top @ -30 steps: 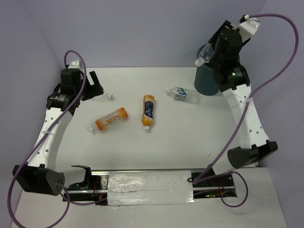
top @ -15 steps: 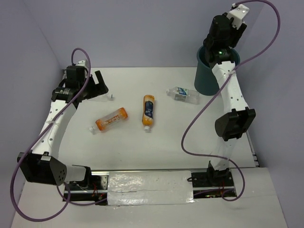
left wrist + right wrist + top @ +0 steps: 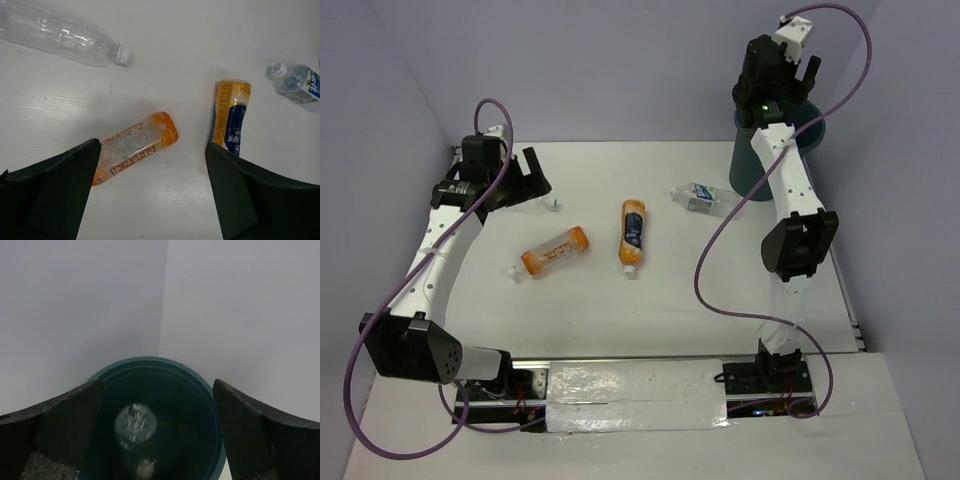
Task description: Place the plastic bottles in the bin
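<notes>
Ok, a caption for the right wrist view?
Open right hand above the teal bin, a clear bottle blurred inside it.

There are five bottles: left orange bottle (image 3: 555,250), right orange bottle (image 3: 633,233), bare clear bottle (image 3: 60,32), labelled clear bottle (image 3: 705,197), blurred clear bottle (image 3: 134,422). There is one bin (image 3: 152,360).

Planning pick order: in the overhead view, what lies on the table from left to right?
Clear unlabelled plastic bottle, orange plastic bottle with pale label, orange plastic bottle with dark blue label, clear plastic bottle with blue-white label, dark teal round plastic bin.
</notes>
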Controlling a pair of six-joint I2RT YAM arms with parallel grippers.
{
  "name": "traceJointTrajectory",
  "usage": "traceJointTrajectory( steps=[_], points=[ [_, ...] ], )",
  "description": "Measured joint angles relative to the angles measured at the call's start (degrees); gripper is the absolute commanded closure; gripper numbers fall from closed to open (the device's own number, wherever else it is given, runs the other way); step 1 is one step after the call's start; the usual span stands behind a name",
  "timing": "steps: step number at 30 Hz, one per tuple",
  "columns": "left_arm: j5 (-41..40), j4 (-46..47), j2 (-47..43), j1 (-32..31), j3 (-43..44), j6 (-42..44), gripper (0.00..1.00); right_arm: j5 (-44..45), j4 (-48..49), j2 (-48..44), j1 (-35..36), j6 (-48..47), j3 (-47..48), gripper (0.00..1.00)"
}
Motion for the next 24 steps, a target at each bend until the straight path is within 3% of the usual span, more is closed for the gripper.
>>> traceJointTrajectory(
  steps=[5,14,24],
  points=[
    [0.8,0.2,0.0,0.0,-0.1,-0.3,0.01,-6.1,-4.9,-4.6,3.8,2.0,-0.9,0.03],
    [-1.5,-1.6,-0.1,0.5,-0.2,-1.8,0.01,-26.0,-16.3,-24.4,17.8,18.2,-23.1,0.03],
    [-4.5,-3.3,-1.7,0.6,-0.8,-1.3,0.00,-45.3,-19.8,-21.7,29.5,33.3,-52.7,0.02]
  ],
)
